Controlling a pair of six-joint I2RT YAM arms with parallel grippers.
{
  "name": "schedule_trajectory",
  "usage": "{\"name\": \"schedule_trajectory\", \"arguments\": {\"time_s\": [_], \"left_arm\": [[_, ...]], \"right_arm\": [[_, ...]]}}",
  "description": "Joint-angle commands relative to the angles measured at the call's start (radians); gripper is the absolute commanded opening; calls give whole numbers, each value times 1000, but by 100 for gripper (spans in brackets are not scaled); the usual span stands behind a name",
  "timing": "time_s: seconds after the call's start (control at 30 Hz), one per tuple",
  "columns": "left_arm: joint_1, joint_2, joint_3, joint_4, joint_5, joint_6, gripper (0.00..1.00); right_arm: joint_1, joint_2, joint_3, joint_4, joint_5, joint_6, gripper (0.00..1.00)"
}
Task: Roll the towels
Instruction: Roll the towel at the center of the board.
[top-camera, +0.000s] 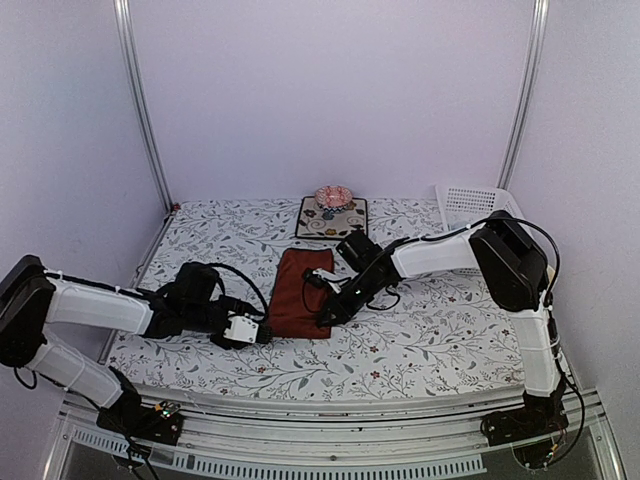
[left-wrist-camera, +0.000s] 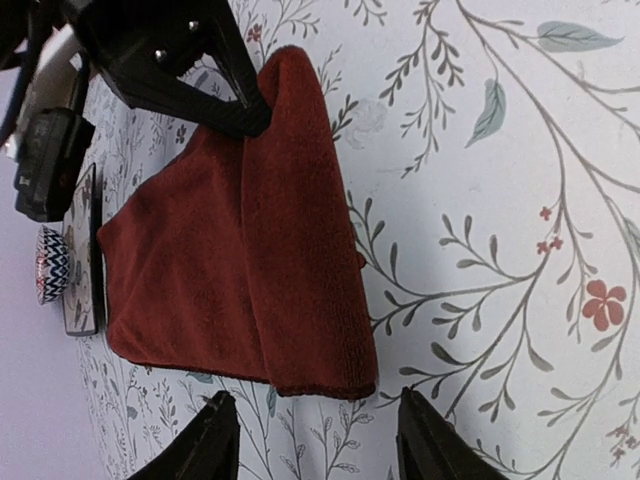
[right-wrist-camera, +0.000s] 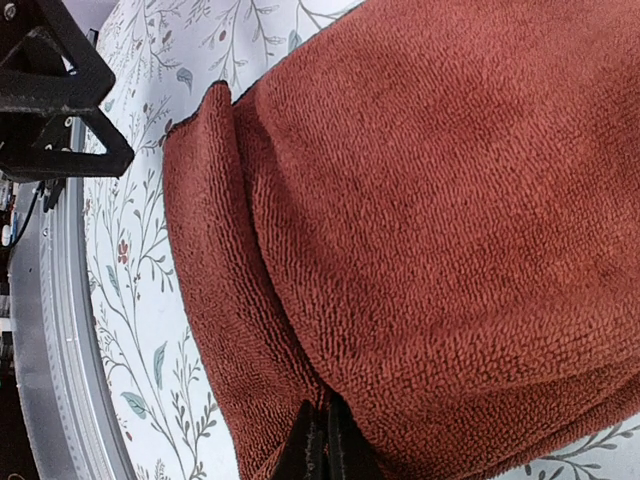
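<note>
dark red nubby towel (left-wrist-camera: 240, 290), thick folded edge

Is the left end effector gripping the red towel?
No, the left end effector stands open just short of the dark red towel.

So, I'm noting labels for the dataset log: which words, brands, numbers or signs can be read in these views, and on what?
No text can be read in any view.
On the black housing at the left edge of the left wrist view: a tiny pale mark, too blurred to read.
On the dark red towel, the table covering and the mat: plain cloth or prints only, no lettering.
</note>
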Motion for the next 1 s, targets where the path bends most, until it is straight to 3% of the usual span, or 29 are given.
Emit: {"name": "schedule_trajectory", "arguments": {"time_s": [0.0, 0.53, 0.7, 0.87, 0.97], "left_arm": [[-61, 56, -35, 143, -106, 23, 54], [-162, 230, -88, 330, -317, -10, 48], [-177, 246, -103, 336, -333, 2, 32], [-181, 282, -76, 289, -347, 2, 31], [-180, 289, -62, 270, -346, -11, 18]], "right_arm": [[1, 47, 4, -37, 21, 11, 3], [-1, 36, -6, -33, 26, 17, 3], [-2, 36, -6, -33, 24, 14, 3], [-1, 31, -7, -32, 19, 12, 3], [-1, 26, -10, -30, 21, 9, 3]]}}
